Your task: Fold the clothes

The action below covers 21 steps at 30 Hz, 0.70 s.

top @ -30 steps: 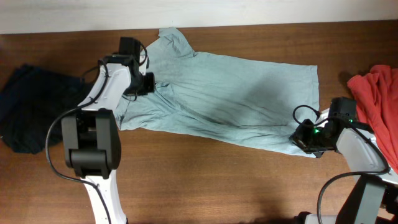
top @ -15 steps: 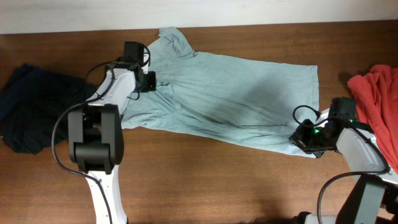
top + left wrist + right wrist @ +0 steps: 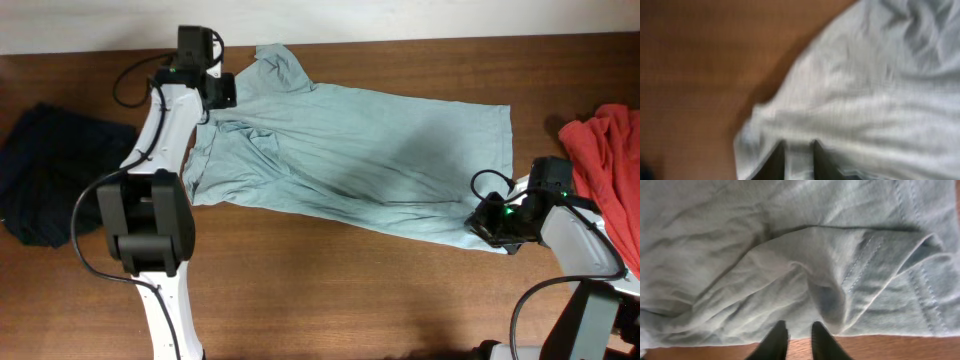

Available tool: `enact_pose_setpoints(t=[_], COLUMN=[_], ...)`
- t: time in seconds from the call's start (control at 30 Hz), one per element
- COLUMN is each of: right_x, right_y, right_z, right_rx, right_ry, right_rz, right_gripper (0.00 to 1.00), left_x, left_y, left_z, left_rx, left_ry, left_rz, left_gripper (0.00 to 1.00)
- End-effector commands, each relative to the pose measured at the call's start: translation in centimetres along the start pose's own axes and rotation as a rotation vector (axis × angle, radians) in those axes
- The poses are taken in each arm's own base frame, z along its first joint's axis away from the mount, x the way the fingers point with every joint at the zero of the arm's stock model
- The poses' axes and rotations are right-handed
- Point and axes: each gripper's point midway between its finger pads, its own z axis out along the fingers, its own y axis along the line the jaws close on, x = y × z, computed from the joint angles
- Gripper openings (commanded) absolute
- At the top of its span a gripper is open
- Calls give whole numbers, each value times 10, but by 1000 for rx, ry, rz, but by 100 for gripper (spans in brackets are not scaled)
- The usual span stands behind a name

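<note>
The pale grey-blue T-shirt (image 3: 370, 150) lies spread across the table, collar end to the left, hem to the right. My left gripper (image 3: 222, 92) is at its upper left, by the sleeve. In the blurred left wrist view a strip of the T-shirt (image 3: 865, 90) fills the narrow gap of that gripper (image 3: 799, 152). My right gripper (image 3: 487, 222) sits at the lower right hem corner. There its tips (image 3: 798, 329) are slightly apart over the folded hem of the T-shirt (image 3: 740, 245), with cloth and wood showing between them.
A navy garment (image 3: 50, 175) is heaped at the table's left edge. A red garment (image 3: 610, 170) lies at the right edge, just behind my right arm. Bare wooden table (image 3: 330, 290) runs along the front. The table's back edge is close behind the left gripper.
My left gripper has moved up and to the left towards the back edge. The right gripper has stayed at the hem corner.
</note>
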Motion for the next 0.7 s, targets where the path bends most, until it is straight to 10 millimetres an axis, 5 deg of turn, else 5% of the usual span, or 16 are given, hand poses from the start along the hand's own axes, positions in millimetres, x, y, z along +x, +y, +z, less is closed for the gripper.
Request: enact_pose_setpoints(t=[0.0,0.13,0.2,0.33,0.53,0.67], right_x=[-7,-12,-16,-13,12,6], right_y=[-4,0,4,15,24,-4], right_z=[-3,-6,-9,-7,13,23], right_rx=[41,39,25,-23,-5,168], right_ry=[-29,-42,-52,-31,70,43], right_rz=[-64,-125,-131,-139,-185,-103], right_gripper=[28,38,31,9,4,4], left_x=[32,90,114,133,175,202], left_y=[-1,2,3,5,7,8], left_z=[-5,-18,-27,-30,-10,0], left_rx=[10,4,3,-2,-8,-12], left_ry=[143,385,484,555,635,680], left_rz=[21,25,25,29,31,28], left_gripper=[31,31,30,29,30,29])
